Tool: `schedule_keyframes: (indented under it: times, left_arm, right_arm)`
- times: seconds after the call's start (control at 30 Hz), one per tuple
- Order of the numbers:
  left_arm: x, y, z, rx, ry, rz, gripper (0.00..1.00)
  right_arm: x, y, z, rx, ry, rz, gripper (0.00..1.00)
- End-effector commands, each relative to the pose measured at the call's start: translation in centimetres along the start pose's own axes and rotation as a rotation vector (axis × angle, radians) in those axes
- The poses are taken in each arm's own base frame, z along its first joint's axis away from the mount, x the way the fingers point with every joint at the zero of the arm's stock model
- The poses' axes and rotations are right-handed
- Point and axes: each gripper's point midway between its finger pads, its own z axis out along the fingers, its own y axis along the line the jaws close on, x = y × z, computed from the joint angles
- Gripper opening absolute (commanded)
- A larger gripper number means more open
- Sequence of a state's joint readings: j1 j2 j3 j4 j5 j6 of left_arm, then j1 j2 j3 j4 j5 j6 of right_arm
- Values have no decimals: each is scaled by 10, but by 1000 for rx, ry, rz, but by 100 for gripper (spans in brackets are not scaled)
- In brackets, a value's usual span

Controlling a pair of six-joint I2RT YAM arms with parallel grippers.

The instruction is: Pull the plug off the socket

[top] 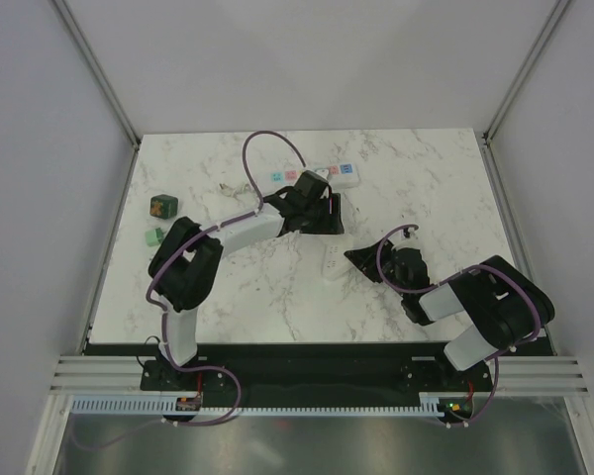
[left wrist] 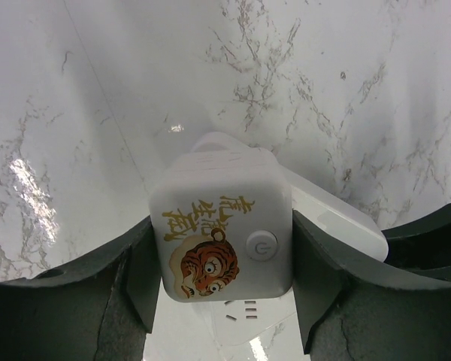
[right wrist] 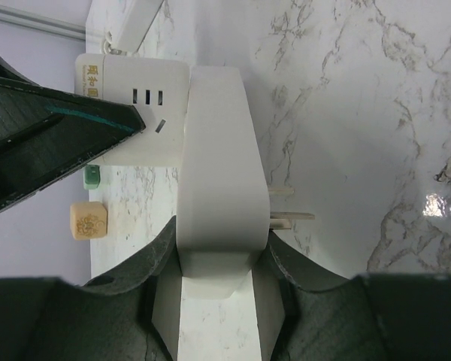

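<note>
My left claw (left wrist: 225,301) is clamped on the white cube (left wrist: 218,203); my right claw (right wrist: 219,274) pinches the plug (right wrist: 218,150), its prongs (right wrist: 292,219) bare.

My left arm (top: 240,232) stretches from its base toward 1 o'clock. The left gripper (left wrist: 224,265) presses both fingers against a white tiger-printed cube (left wrist: 222,218). My right arm (top: 487,302) folds at the elbow and reaches toward 10 o'clock. The right gripper (right wrist: 222,259) clamps a white pronged adapter (right wrist: 218,165).
</note>
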State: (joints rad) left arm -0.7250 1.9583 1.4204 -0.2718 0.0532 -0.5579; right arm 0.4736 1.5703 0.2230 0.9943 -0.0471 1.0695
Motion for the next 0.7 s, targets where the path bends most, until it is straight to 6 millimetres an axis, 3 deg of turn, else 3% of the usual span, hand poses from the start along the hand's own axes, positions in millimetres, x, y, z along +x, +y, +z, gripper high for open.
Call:
schedule_keyframes:
  times: [0.0,0.07,0.13,0.17,0.2,0.33,0.43,0.47,0.57,0.67]
  left_arm:
    - [8,-11,-7,43,13,71,2]
    - [10,-30,-17,203,46,-33,2]
    - [4,-26,-18,312,7,-128,2]
    - [1,-35,-24,389,17,-192,2]
    - [5,-26,-23,400,26,-234,2]
    - [2,-29,-26,456,25,-284,2]
    - [-1,-26,-24,364,1,-241,2]
    - [3,-16,-22,201,-2,-132,2]
    - [10,-1,-24,-6,-1,28,2]
    - [9,0,-28,1,-6,17,2]
  right_arm:
    - [27,-73,-14,239,97,-166,0]
    - [26,-72,-14,239,95,-164,0]
    - [26,-72,-14,237,93,-164,0]
    - [27,-72,-14,237,95,-164,0]
    - [26,-72,-14,236,94,-164,0]
    - [27,-73,-15,239,95,-164,0]
    - [27,-72,-15,235,95,-162,0]
    - [26,-72,-14,235,93,-163,0]
    - [27,-73,-15,237,95,-163,0]
    - [27,-73,-15,238,94,-164,0]
